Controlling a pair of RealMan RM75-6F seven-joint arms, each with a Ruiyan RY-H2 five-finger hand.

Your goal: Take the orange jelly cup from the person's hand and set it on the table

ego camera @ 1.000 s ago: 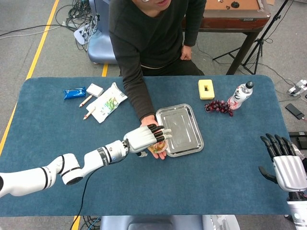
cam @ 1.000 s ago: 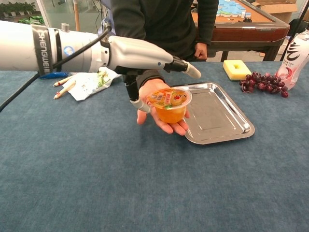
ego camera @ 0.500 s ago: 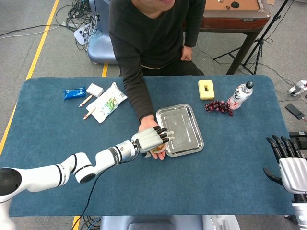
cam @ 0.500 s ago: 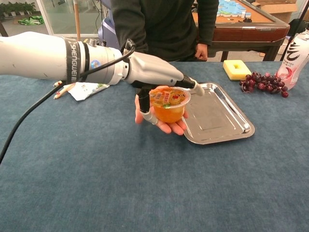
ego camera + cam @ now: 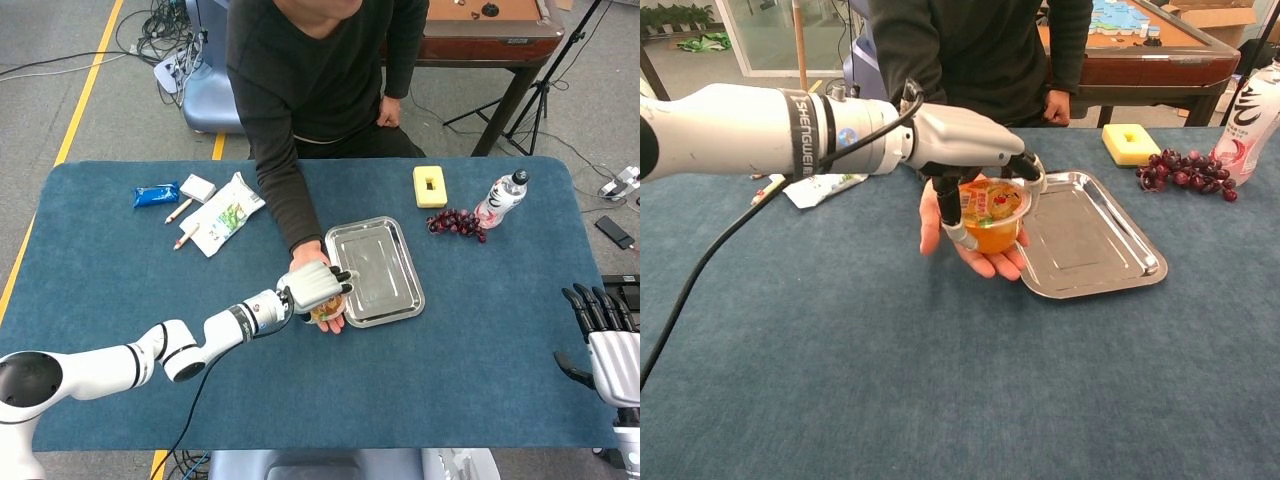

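Note:
The orange jelly cup [image 5: 992,215] sits on the person's upturned palm [image 5: 985,262], just left of the steel tray [image 5: 1090,285]. My left hand [image 5: 965,140] reaches over it from the left. The thumb presses the cup's left side and the fingers [image 5: 1033,172] curl down over its right rim, so the cup is held while it rests on the palm. In the head view my left hand [image 5: 310,285] covers most of the cup [image 5: 326,311]. My right hand [image 5: 605,340] hovers off the table's right edge, fingers apart and empty.
The tray [image 5: 375,265] lies right of the person's hand. Grapes [image 5: 457,222], a bottle [image 5: 501,198] and a yellow block [image 5: 430,186] stand at the back right. At the back left lie a snack packet [image 5: 227,213], pencils and a blue packet [image 5: 155,194].
My left hand came down over the cup and its fingers closed from spread flat to wrapped around it. The right hand drifted slightly right.

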